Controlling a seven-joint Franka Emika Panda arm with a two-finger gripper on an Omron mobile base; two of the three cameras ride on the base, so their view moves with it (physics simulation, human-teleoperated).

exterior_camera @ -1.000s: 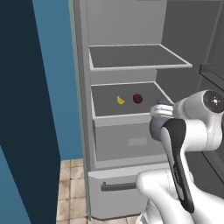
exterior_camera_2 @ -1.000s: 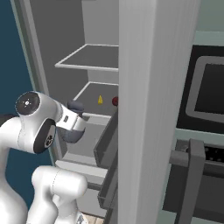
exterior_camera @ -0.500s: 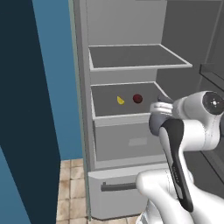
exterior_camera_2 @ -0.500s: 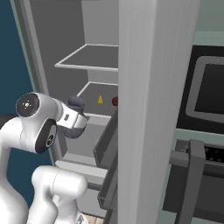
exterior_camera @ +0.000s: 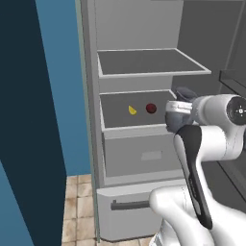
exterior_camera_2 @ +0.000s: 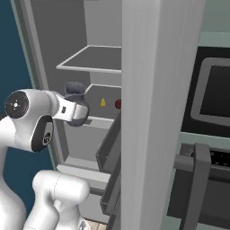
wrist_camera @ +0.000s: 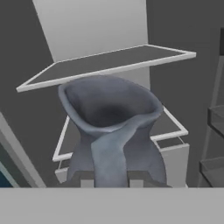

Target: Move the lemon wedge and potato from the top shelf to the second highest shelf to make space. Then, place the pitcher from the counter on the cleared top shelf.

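Observation:
My gripper is shut on the dark blue-grey pitcher, holding it upright in front of the open fridge, at about the height of the second highest shelf and right of it. The pitcher's flared rim shows close up in the hand view, with the bare top shelf just behind and above it. On the second highest shelf lie the yellow lemon wedge and the dark red potato, side by side. The right base view has the pitcher, lemon wedge and potato. The counter is out of view.
A blue wall stands at the left. Below the shelves sit a pale drawer and a lower drawer with a dark handle. A grey panel with door bins and a dark oven stand at the right.
The gripper has lifted the pitcher a little higher toward the level of the top shelf. The lemon wedge and potato have stayed in place.

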